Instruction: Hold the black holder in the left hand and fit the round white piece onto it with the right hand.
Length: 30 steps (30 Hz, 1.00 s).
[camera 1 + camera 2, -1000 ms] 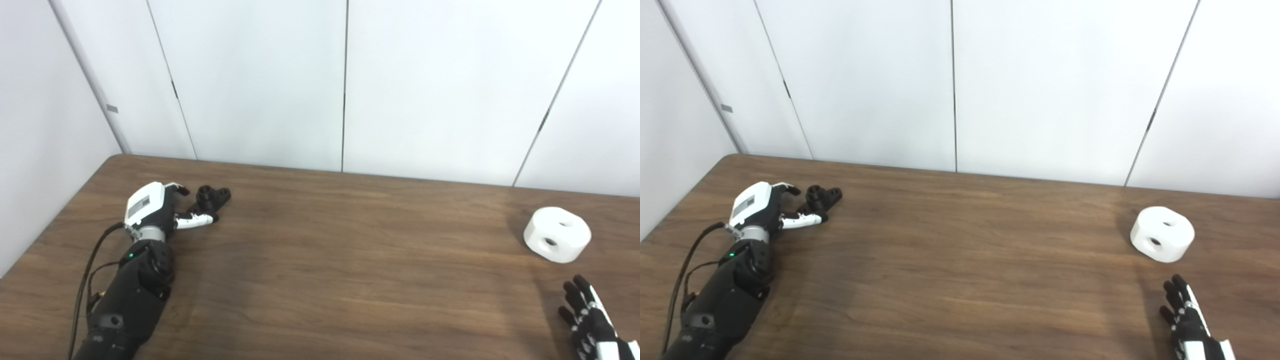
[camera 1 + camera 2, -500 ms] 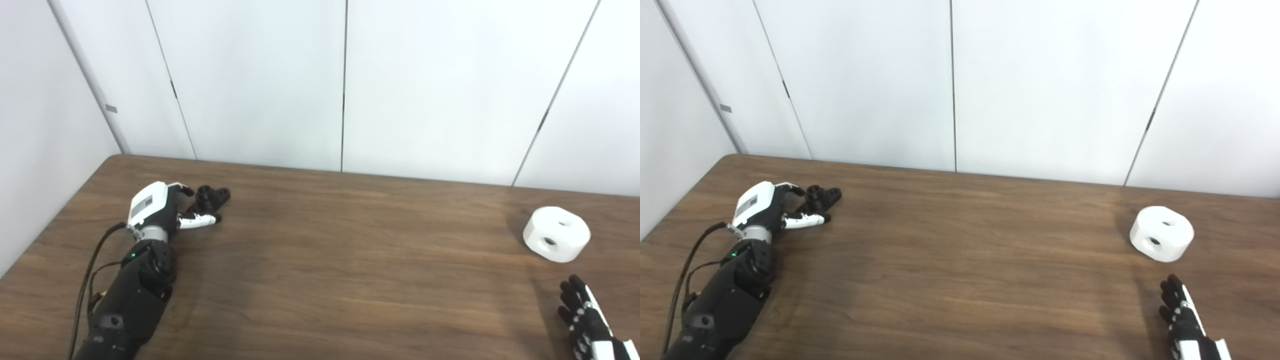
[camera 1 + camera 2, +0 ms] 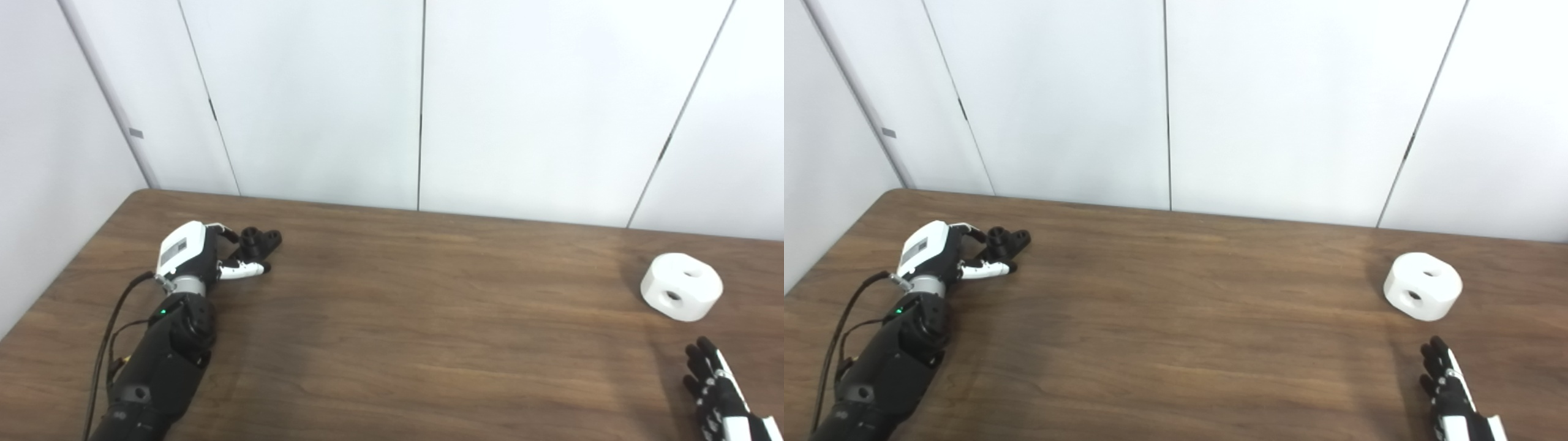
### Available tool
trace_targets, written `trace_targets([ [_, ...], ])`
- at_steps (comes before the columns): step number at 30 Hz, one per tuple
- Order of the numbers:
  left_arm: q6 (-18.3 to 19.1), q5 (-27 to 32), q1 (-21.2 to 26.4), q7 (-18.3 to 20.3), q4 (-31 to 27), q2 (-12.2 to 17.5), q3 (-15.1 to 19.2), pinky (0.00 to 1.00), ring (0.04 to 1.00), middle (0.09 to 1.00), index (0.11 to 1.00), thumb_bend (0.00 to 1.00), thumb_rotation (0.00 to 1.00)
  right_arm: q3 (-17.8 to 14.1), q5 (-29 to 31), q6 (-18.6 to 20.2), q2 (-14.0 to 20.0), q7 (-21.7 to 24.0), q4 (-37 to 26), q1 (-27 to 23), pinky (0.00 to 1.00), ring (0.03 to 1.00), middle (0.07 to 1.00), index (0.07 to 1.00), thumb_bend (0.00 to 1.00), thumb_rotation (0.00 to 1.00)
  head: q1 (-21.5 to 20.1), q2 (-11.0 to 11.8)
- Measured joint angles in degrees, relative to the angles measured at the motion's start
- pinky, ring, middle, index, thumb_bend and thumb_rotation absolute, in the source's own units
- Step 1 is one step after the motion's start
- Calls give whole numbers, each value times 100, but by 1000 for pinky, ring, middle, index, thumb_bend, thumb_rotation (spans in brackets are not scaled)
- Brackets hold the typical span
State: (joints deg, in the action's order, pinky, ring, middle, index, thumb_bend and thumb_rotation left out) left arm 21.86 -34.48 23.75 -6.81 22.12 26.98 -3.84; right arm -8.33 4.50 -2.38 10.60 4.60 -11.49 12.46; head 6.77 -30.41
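Backdrop: white wall panels, wood counter (image 3: 392, 318).
Holder (image 3: 260, 240): far left on counter, black.
Left hand (image 3: 196, 257): beside holder, fingers (image 3: 244, 268) apart around it, grasp not clear.
White piece (image 3: 682, 286): far right, on counter.
Right hand (image 3: 719, 398): near it, apart, fingers spread, empty.

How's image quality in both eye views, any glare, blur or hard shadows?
Left eye view: even, soft light, no glare; the white piece casts only a faint shadow on the table. Right eye view: equally sharp; the black holder shows little detail, and the right hand is cropped by the frame.
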Motion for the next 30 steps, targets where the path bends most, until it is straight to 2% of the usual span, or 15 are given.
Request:
trace_targets([
  [10, 11, 14, 0, -4, 0, -1, 1, 836, 906, 857, 660, 858, 283, 17, -44, 2, 0, -3, -20, 11, 1000, 982, 959, 977, 715, 1000, -26, -18],
  [23, -43, 62, 1, -87, 47, -1, -10, 844, 899, 844, 663, 848, 280, 30, -82, 22, -2, -21, -50, 26, 1000, 979, 959, 976, 701, 1000, -62, -44],
  [30, -148, 81, 11, -219, 149, -5, 1, 831, 898, 831, 620, 837, 200, 51, -83, 39, -2, -24, -77, 44, 1000, 989, 962, 981, 713, 1000, -79, -62],
])
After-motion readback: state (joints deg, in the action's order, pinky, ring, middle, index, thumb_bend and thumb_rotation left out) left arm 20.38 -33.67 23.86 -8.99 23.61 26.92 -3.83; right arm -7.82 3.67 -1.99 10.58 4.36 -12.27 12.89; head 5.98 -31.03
